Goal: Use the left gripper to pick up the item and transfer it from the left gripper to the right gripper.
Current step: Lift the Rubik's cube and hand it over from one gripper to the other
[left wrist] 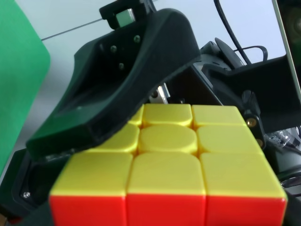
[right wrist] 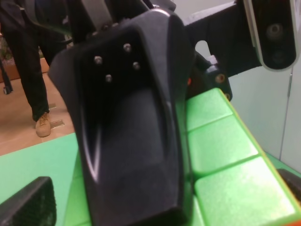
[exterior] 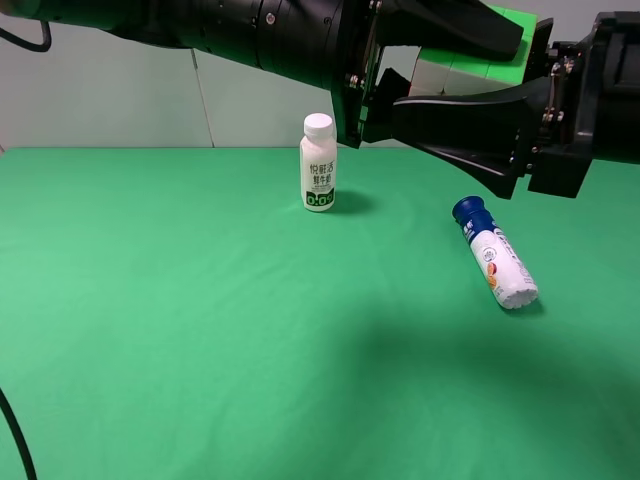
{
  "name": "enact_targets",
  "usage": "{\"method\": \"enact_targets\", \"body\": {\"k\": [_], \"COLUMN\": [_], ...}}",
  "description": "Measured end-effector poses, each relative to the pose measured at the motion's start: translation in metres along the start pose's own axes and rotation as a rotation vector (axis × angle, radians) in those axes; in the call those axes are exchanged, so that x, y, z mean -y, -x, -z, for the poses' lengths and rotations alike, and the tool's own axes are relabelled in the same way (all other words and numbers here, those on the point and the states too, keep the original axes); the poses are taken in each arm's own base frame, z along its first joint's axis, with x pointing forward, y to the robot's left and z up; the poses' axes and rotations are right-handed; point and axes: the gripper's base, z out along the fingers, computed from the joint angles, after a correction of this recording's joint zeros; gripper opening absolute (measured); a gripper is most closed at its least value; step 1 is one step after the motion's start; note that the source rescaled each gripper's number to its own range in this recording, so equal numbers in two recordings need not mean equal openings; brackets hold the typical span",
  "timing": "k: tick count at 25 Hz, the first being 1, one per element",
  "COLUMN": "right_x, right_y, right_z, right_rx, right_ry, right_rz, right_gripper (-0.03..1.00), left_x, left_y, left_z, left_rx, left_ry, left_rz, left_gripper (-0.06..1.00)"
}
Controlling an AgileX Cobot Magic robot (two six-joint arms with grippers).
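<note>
The left gripper point(exterior: 480, 45) is pressed together on the puzzle cube point(left wrist: 167, 141) and carries it high in the air, well above the table point(exterior: 150, 330). The cube fills much of the left wrist view, where a yellow face and a red face show. In the right wrist view a green face shows. The right gripper point(exterior: 440, 100) is spread wide and points toward the left one. One finger point(left wrist: 117, 89) of it lies over the yellow face, very near, but I cannot tell if it touches.

I judge the cube to be light, hard and stiff, so it should not give under the pads. Its plastic faces look smooth and may slip a little, and its layers can turn if the pinch is off the middle. The best hold for the right gripper seems to be on two opposite flat faces that the left fingers do not cover, at the middle row.

Both arms are raised. The left arm point(exterior: 250, 30) reaches from the left across the top of the exterior view. The right arm point(exterior: 610, 90) comes in from the right edge, and the two claws meet nose to nose, about level. Below them a milk bottle point(exterior: 318, 163) stands upright and a tube bottle point(exterior: 495, 252) lies on its side, both on the table.
</note>
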Motion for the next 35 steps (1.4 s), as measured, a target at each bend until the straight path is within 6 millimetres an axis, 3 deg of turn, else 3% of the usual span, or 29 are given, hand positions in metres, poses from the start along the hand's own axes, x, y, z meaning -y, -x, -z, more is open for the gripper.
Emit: {"method": "enact_targets", "body": {"k": [3, 4, 6, 8, 9, 30, 35], "right_x": [0.0000, 0.0001, 0.0011, 0.0024, 0.0029, 0.0038, 0.0038], "right_y": [0.0000, 0.0000, -0.0004, -0.0005, -0.0004, -0.0008, -0.0009], "right_z": [0.0000, 0.0000, 0.0000, 0.0000, 0.0000, 0.0000, 0.0000], "right_rx": [0.000, 0.000, -0.004, -0.008, -0.010, -0.018, -0.019], "right_ry": [0.000, -0.001, -0.012, -0.026, -0.031, -0.040, -0.041], "right_rz": [0.000, 0.000, 0.000, 0.004, 0.008, 0.037, 0.034], "right_gripper": [1.00, 0.94, 0.67, 0.25, 0.21, 0.15, 0.01], "left_x": [0.0000, 0.0001, 0.0003, 0.0004, 0.0006, 0.0009, 0.0011], "left_y": [0.0000, -0.0001, -0.0004, -0.0007, -0.0005, -0.0011, -0.0010], "left_z": [0.0000, 0.0000, 0.0000, 0.0000, 0.0000, -0.0002, -0.0002], "left_rx": [0.000, -0.001, -0.004, -0.007, -0.006, -0.013, -0.013], "left_ry": [0.000, -0.001, -0.003, -0.005, -0.006, -0.018, -0.020], "left_rz": [0.000, 0.000, 0.000, 0.001, 0.004, 0.017, 0.016], "left_gripper": [0.00, 0.00, 0.00, 0.00, 0.00, 0.01, 0.36]}}
